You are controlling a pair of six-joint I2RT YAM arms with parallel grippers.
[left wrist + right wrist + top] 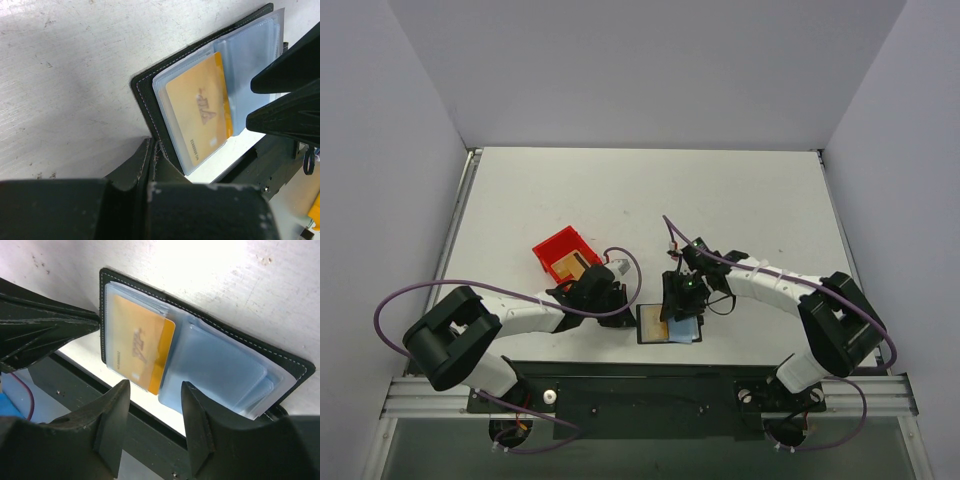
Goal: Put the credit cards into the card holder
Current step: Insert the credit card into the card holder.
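I have the table in the overhead view, with both arms reaching in towards its near edge. The left arm comes in from the left and the right arm from the right. The red bin sits just behind the left wrist, with tan cards lying inside it. The wallet lies open and flat at the near edge, between the two grippers, clear sleeves facing up. One gold card is tucked into the left-hand sleeves, and the right-hand sleeves show only pale blue. The left gripper is clenched, its tips against the wallet's left edge. I cannot tell whether it pinches the leather or only presses it. The right gripper is released, fingers apart with nothing between them, hanging over the wallet's middle just beside the gold card.
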